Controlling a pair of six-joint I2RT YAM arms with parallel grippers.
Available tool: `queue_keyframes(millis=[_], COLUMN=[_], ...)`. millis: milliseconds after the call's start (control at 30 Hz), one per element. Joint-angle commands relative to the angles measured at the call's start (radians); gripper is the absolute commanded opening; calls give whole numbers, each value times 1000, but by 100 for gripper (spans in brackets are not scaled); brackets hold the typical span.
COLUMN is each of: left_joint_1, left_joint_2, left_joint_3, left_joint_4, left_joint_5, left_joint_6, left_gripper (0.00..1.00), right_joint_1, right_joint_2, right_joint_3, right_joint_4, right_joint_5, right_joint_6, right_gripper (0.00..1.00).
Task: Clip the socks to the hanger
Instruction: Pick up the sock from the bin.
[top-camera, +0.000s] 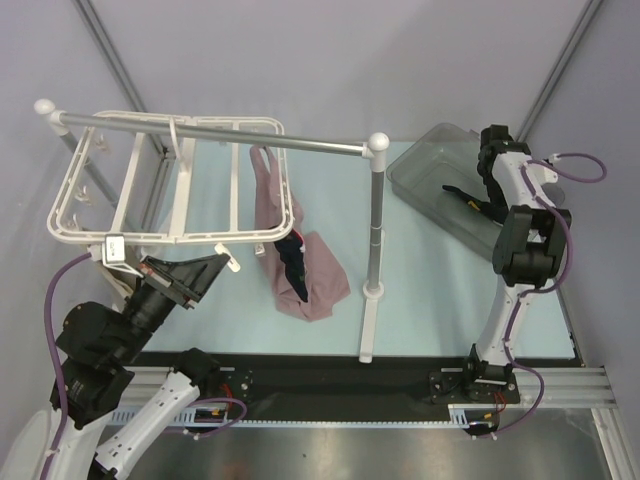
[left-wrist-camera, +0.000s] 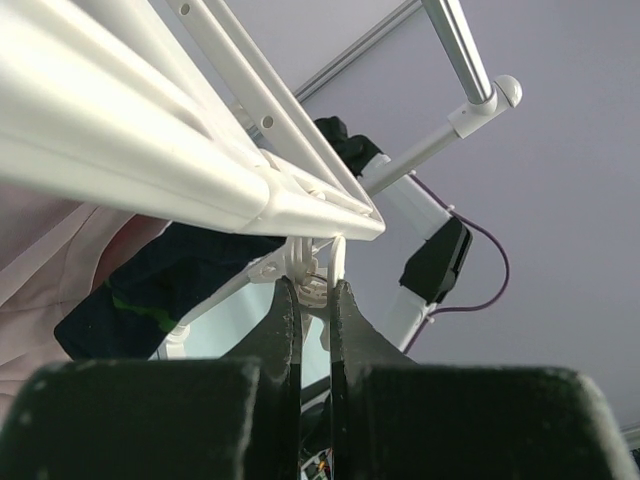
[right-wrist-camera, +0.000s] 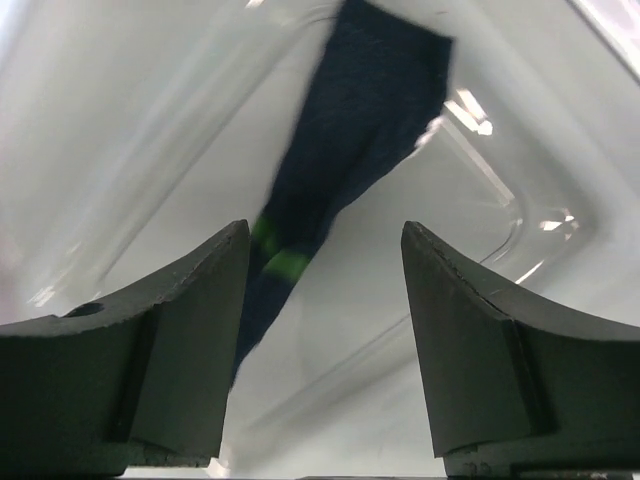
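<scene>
The white hanger (top-camera: 150, 235) hangs from a silver rail at the back left. My left gripper (top-camera: 222, 262) is shut on a small white clip (left-wrist-camera: 318, 280) at the hanger's (left-wrist-camera: 150, 160) near edge. One dark sock (top-camera: 293, 262) hangs below the hanger's near right corner, against a pink cloth; it shows beside the clip as a dark sock (left-wrist-camera: 170, 280) in the left wrist view. The other sock (right-wrist-camera: 345, 130), navy with a yellow-green band, lies in a clear bin (top-camera: 425, 165). My right gripper (top-camera: 488, 195) hovers open over this sock (top-camera: 462, 195), fingers (right-wrist-camera: 190, 300) to either side, not touching.
The silver rail (top-camera: 230, 135) with white knobs rests on an upright post (top-camera: 375, 215) with its foot mid-table. A pink cloth (top-camera: 315, 280) hangs down from the hanger and drapes onto the table. The clear bin's walls (right-wrist-camera: 520, 210) surround my right gripper.
</scene>
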Motion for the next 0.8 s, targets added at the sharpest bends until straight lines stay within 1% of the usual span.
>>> queue_keyframes(millis=[0, 167, 300, 400, 433, 633, 767], left_joint_1=[-3, -2, -3, -2, -2, -2, -3], left_joint_2=[17, 27, 25, 25, 24, 25, 27], left_joint_3=[20, 23, 20, 20, 20, 34, 36], left_joint_4=[9, 3, 0, -2, -3, -17, -23], left_joint_5=[1, 3, 4, 10, 10, -10, -11], left_joint_6=[0, 8, 4, 3, 4, 17, 18], left_gripper=[0, 0, 0, 0, 0, 0, 0], right_joint_1=[-33, -44, -53, -56, -54, -67, -87], right_joint_2=[54, 135, 204, 229, 240, 289, 336], right_joint_3=[59, 105, 154, 148, 150, 171, 191], right_joint_4=[-97, -100, -80, 35, 46, 5, -21], right_joint_5=[124, 147, 129, 114, 114, 109, 71], right_joint_6=[132, 125, 92, 34, 24, 84, 95], right_gripper=[66, 66, 66, 66, 66, 65, 64])
